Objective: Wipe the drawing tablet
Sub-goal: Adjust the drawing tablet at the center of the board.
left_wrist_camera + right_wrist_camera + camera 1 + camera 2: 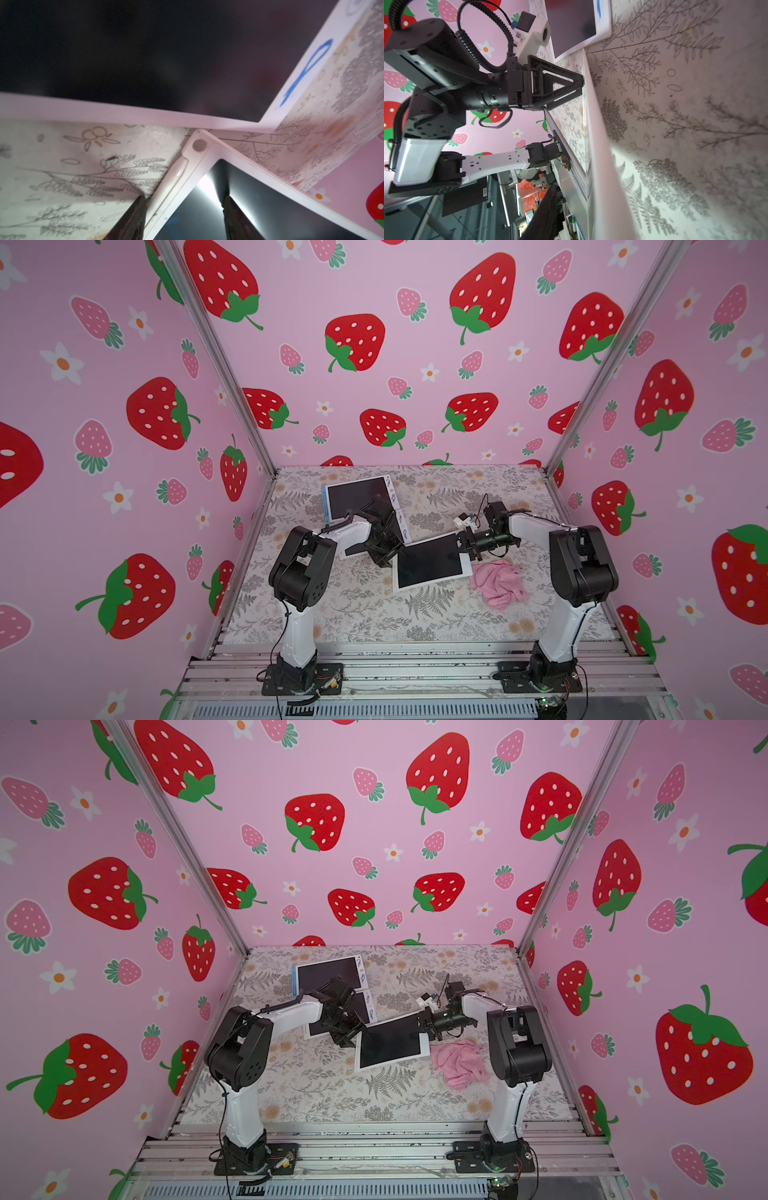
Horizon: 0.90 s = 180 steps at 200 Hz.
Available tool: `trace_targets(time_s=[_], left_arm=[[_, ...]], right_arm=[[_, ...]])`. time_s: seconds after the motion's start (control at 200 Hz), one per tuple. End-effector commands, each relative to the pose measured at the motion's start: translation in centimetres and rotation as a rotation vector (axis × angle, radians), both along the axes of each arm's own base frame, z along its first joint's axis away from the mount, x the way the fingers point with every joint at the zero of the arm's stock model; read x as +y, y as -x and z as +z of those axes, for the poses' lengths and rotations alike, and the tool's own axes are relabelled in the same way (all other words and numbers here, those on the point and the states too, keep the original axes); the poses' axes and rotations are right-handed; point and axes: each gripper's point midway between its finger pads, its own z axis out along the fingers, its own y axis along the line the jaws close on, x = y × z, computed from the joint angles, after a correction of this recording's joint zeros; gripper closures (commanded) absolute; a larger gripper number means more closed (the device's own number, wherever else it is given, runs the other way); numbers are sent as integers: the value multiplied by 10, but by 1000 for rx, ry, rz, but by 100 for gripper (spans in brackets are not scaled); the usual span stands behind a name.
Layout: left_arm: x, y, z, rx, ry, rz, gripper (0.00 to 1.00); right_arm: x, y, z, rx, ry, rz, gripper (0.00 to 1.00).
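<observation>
Tablet (430, 566) corner inside gaping left claw (184, 198), right claw (459, 544) at edge — grip unclear — pink cloth (500, 583) beside.

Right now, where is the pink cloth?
In both top views the cloth lies crumpled on the table, just right of the near tablet.

In both top views, three pink walls (415, 302) printed with red and pink strawberries and white flowers are joined by two slanting aluminium posts (218, 356). The tabletop (374, 614) is covered with a pale cloth (436, 605) of grey ferns and tan blooms. Ribbed aluminium rails (415, 668) are laid along the lower edge. An orange patterned panel (529, 187) is glimpsed beyond them in the right wrist view.
</observation>
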Motion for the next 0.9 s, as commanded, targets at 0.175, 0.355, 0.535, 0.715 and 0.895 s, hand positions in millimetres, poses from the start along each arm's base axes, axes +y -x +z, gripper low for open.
trace_targets(time_s=[0.175,0.355,0.535,0.715,0.895], left_arm=[[-11,-25,63,-170,48,-7,40],[-12,-33,117,-267,80,-4,39],[-12,-30,129,-282,97,-16,39],[-6,-19,122,-268,79,-34,39],[13,-5,106,-241,32,-31,39]], right_arm=[[-18,-27,69,-312,259,-131,100],[-67,-39,119,-501,618,-267,100],[-118,-44,136,-670,1054,-286,100],[-119,-58,143,-816,1391,-144,100],[-85,-65,125,-894,1612,90,100]])
